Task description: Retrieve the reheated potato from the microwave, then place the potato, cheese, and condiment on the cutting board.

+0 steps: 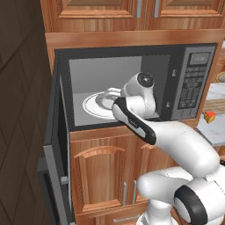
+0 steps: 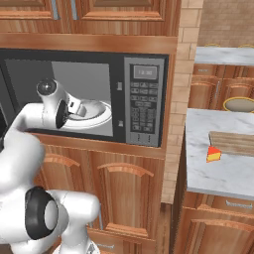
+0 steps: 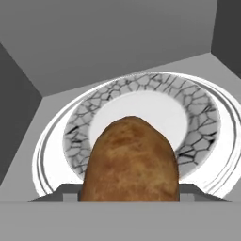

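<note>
Potato (image 3: 131, 162): brown, rough-skinned, oval, over plate (image 3: 197, 117).

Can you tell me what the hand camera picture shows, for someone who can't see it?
A brown potato sits very close at the bottom of the picture, right in front of the gripper. Behind it lies a round white plate with a cracked grey pattern, on the floor of the grey microwave.
</note>
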### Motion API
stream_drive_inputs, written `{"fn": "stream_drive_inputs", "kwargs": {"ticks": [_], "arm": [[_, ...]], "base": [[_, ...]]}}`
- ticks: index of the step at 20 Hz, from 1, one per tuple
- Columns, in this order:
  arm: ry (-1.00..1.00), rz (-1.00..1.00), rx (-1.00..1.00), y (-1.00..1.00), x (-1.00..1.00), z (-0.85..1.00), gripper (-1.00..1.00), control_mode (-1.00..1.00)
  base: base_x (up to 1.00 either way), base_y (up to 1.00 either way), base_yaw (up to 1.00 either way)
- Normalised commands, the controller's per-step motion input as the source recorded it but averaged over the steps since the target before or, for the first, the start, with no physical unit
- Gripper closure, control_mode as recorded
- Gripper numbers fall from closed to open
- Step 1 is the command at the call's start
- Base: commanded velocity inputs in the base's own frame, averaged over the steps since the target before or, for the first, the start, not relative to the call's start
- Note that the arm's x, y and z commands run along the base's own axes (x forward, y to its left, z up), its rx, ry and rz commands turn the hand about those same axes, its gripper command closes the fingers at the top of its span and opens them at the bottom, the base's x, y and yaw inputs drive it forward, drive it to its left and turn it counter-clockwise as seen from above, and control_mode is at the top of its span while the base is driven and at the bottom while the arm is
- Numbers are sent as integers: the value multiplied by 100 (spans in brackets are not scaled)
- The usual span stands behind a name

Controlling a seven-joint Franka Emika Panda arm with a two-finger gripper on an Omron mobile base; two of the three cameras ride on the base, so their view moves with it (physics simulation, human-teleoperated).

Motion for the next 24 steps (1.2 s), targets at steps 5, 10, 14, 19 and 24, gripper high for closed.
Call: {"fn": "stream_drive_inputs", "kwargs": {"ticks": [5, 10, 14, 19, 24], "arm": [[0, 21, 0, -9, -83, 34, 100, -100], [0, 15, 0, -6, -82, 25, 100, -100], [5, 8, 0, 0, -74, 30, 100, -100], [3, 3, 0, -3, -76, 31, 100, -100], [0, 0, -8, -11, -63, 25, 100, -100]], "base": [[0, 0, 0], [0, 0, 0], [0, 0, 0], [0, 0, 0], [0, 0, 0]]}}
